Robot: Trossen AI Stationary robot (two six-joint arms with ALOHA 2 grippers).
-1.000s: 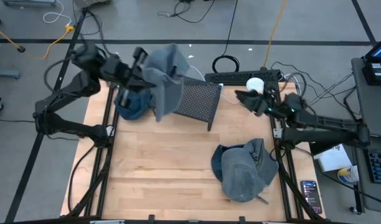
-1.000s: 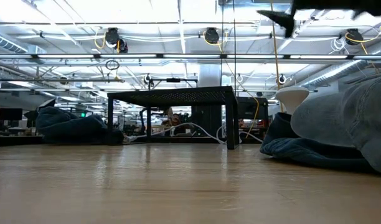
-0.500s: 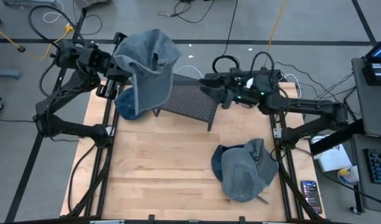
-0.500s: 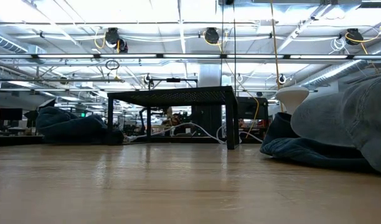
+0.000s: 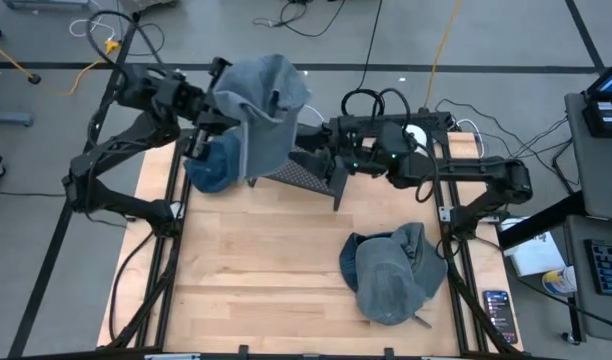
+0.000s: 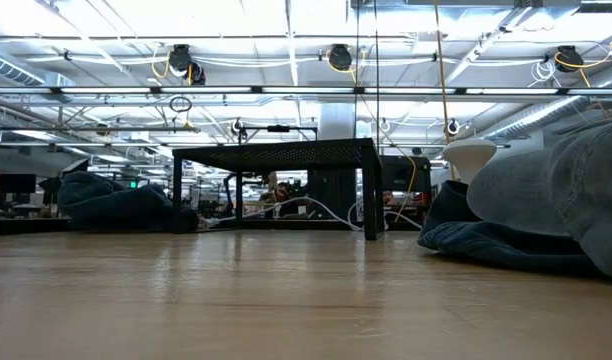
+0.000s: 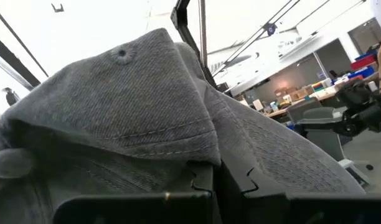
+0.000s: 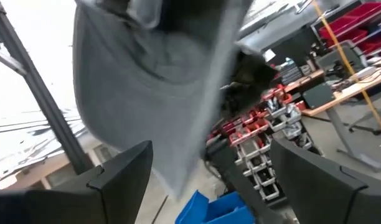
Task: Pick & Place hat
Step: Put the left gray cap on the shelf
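Observation:
A grey hat (image 5: 261, 105) hangs in the air over the table's far left, above the left end of a black mesh stand (image 5: 316, 165). My left gripper (image 5: 208, 120) is shut on it. The hat fills the left wrist view (image 7: 147, 106). My right gripper (image 5: 324, 152) is open just right of the hat, over the stand. Its fingers (image 8: 119, 177) point at the hat's blurred cloth (image 8: 153, 74), and no touch shows. A dark blue hat (image 5: 211, 165) lies on the table under the held one. My left gripper pinches a fold of the grey hat's cloth (image 7: 200, 155) between its two shut fingers (image 7: 206, 180), coming from the table's left side. How many layers it holds is hidden. The hat is lifted clear and drapes slack around the fingers.
A pile of grey hats over a dark blue one (image 5: 391, 270) lies at the table's near right and fills the right of the low view (image 6: 556, 195). The mesh stand (image 6: 276, 155) stands on thin legs at the far middle. Bare wood (image 5: 256, 270) spans the near left.
My right gripper has swung from the table's far right edge toward the left, over the mesh stand, up to the held hat. My left gripper has carried the grey hat first toward the far left, then back toward the right, and the hat stays lifted clear.

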